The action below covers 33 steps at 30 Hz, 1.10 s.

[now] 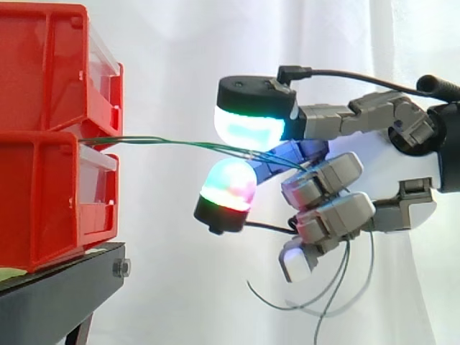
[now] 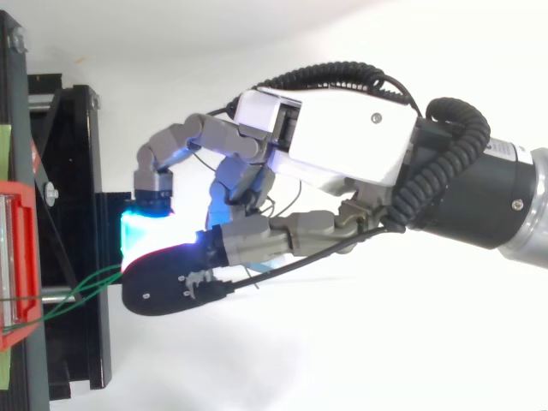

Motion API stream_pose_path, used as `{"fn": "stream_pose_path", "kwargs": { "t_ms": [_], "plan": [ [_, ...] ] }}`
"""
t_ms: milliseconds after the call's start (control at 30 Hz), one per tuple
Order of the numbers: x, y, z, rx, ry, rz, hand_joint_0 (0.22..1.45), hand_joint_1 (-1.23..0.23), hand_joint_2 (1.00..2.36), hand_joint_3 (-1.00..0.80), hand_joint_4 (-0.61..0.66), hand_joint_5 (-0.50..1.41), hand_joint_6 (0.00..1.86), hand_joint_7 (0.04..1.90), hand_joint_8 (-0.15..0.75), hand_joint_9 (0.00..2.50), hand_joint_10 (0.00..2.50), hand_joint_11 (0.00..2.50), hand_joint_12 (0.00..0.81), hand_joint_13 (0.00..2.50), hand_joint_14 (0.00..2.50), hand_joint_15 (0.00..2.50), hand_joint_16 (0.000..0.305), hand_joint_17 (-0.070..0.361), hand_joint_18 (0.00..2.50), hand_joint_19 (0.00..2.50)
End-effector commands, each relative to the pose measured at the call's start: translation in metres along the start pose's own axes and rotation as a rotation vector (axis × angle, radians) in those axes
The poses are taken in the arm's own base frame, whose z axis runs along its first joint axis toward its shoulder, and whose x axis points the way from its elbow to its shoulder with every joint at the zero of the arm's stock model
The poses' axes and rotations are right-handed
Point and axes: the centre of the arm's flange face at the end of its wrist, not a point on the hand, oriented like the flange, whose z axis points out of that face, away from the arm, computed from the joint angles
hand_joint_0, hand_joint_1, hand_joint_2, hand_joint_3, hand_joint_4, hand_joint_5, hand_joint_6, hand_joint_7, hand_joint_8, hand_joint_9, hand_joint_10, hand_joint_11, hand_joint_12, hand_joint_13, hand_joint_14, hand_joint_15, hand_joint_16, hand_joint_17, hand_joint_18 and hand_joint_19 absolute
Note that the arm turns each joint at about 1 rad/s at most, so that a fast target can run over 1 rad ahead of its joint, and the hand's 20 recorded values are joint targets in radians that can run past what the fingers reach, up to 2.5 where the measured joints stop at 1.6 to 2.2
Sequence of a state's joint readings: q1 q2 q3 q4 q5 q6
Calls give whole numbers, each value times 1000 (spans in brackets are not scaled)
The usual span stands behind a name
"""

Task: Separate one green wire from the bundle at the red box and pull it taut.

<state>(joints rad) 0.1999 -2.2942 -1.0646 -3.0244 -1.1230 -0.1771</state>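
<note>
Green wires point(image 1: 165, 141) stretch from stacked red bins point(image 1: 43, 187) into curled fingers point(image 1: 323, 178).

Bright, even light, faint shadows

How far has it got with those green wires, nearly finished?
Done: the hand has gripped the green wires coming out of the red boxes, and their loose ends dangle below its fingers. In hand: the wires run almost straight from boxes to hand, so pulling seems under way. Left: several strands appear to run together, so one wire does not look singled out yet.
</note>
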Motion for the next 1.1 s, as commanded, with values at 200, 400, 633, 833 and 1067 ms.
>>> {"fn": "stream_pose_path", "kwargs": {
  "t_ms": [200,400,633,833,1067],
  "plan": [
    [-4,11,-8,15,11,-10,607,-646,1017,-280,237,-222,897,990,349,1170,779,1559,359,1528,5,1671,53,118,1043,548],
    [-5,9,-9,31,14,-14,609,-666,1021,-206,191,-222,912,998,349,1163,785,1574,363,1534,4,1675,53,119,1048,548],
    [-5,19,-7,14,9,7,662,-764,1015,-308,164,-222,916,966,350,1157,834,1564,362,1546,11,1700,52,117,1069,545],
    [-7,28,-6,12,4,2,697,-797,1007,-420,161,-218,919,939,360,1187,842,1563,365,1559,22,1726,51,114,1088,550],
    [-1,30,-6,3,6,0,685,-794,1005,-450,168,-209,916,983,357,1237,788,1609,365,1565,11,1745,50,112,1092,566]
  ]
}}
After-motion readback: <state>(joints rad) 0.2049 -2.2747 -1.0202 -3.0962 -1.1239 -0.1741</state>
